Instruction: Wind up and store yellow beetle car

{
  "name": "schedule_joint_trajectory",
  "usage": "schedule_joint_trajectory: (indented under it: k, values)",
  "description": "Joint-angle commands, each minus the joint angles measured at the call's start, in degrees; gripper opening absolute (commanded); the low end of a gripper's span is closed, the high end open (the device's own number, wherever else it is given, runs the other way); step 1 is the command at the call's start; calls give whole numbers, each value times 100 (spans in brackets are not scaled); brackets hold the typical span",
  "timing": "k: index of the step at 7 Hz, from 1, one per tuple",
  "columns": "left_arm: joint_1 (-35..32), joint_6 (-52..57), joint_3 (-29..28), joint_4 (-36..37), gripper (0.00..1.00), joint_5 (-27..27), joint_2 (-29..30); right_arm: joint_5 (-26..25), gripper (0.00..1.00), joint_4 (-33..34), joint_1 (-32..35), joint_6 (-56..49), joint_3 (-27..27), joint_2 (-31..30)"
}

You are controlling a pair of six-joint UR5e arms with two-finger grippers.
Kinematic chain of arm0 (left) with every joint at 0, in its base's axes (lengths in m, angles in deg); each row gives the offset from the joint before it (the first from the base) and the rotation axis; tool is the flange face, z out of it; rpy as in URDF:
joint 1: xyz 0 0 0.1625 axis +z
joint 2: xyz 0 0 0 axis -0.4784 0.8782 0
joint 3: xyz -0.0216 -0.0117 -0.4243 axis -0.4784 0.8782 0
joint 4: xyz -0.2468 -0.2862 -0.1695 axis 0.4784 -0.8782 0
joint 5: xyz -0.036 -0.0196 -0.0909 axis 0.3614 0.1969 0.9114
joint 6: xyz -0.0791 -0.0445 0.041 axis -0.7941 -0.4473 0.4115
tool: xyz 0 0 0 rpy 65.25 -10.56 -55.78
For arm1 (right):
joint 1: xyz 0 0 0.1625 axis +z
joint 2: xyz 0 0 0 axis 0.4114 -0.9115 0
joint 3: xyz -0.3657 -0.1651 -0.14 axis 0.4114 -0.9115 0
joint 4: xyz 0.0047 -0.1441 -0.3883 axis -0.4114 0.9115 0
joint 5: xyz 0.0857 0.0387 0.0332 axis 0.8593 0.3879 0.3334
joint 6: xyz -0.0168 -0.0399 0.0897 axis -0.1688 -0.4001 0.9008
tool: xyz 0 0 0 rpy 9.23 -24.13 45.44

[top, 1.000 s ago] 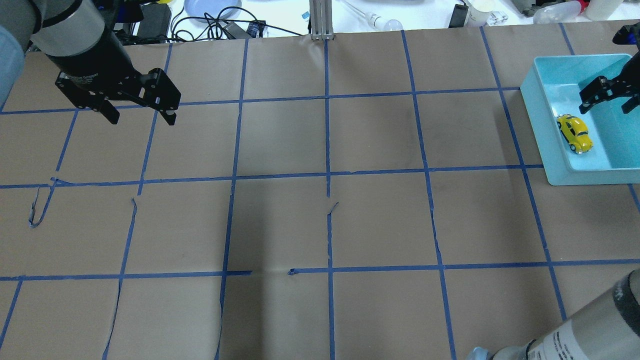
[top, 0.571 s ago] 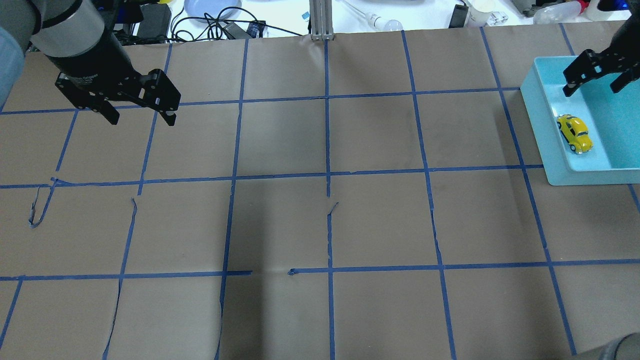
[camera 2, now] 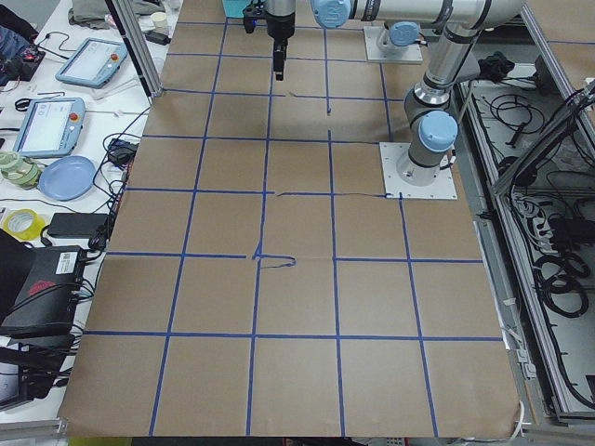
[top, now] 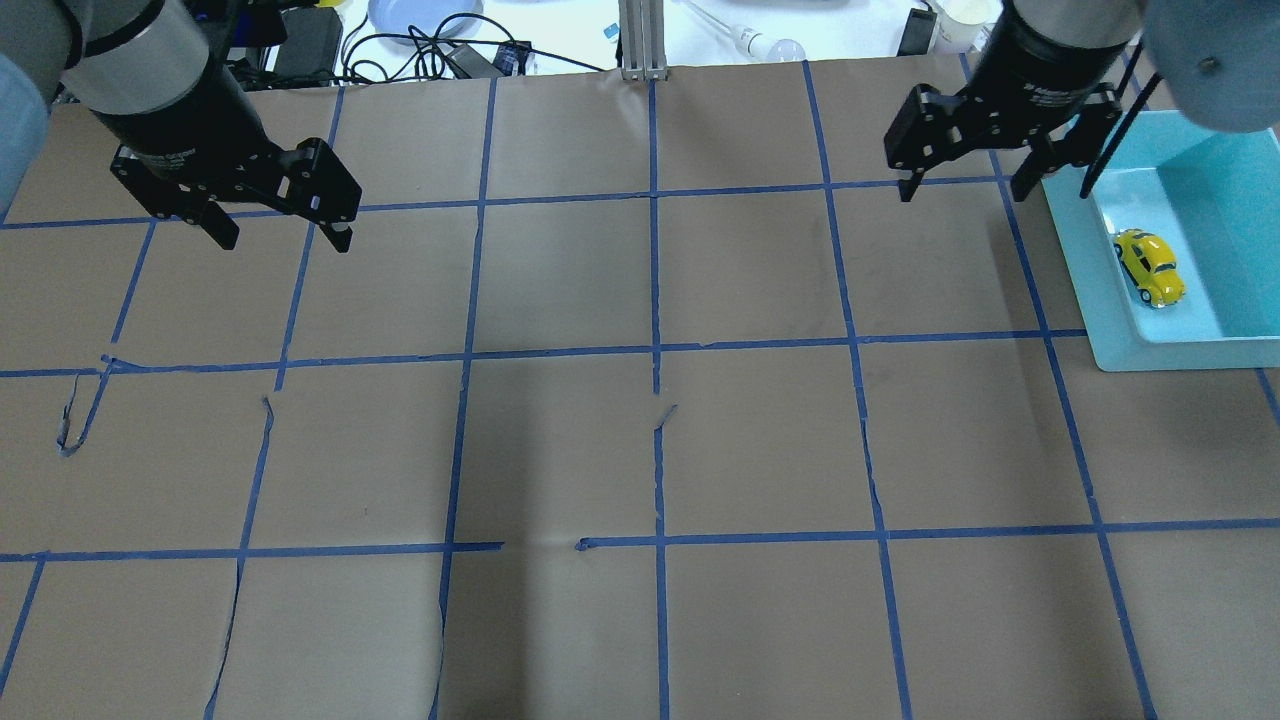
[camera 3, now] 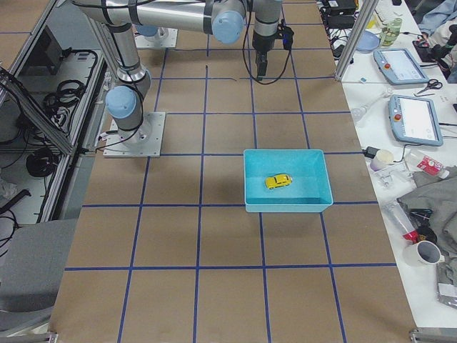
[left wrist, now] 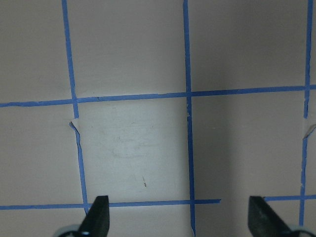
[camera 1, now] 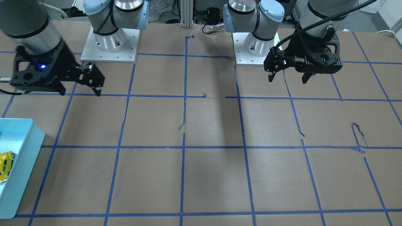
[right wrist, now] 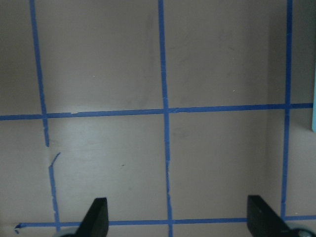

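Note:
The yellow beetle car point(top: 1150, 266) lies on the floor of a light blue bin point(top: 1180, 355), near the bin's left wall. It also shows in the front-facing view point(camera 1: 4, 164) and the exterior right view point(camera 3: 278, 181). My right gripper point(top: 962, 192) is open and empty. It hangs over the paper just left of the bin, apart from the car, and also shows in the front-facing view point(camera 1: 81, 92). My left gripper point(top: 287, 243) is open and empty over the far left of the table, and shows in the front-facing view too point(camera 1: 287, 80). Both wrist views show only taped paper between open fingers.
Brown paper with a blue tape grid covers the table point(top: 650, 450). The bin's walls stand on the right part of the table. Cables, a blue plate point(top: 420, 15) and other clutter lie beyond the far edge.
My right gripper has come up out of the bin and moved left, clear of its left wall. The car stays in the bin. My left gripper has not moved.

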Motion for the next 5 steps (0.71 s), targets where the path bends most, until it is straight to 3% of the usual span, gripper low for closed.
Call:
schedule_joint_trajectory:
  k: [1, 5]
  values:
    - [0, 0, 6, 7, 100, 4, 3, -53, 99, 341, 487, 494, 36, -78]
    - [9, 9, -3, 7, 100, 4, 3, -52, 100, 544, 310, 2, 202, -104]
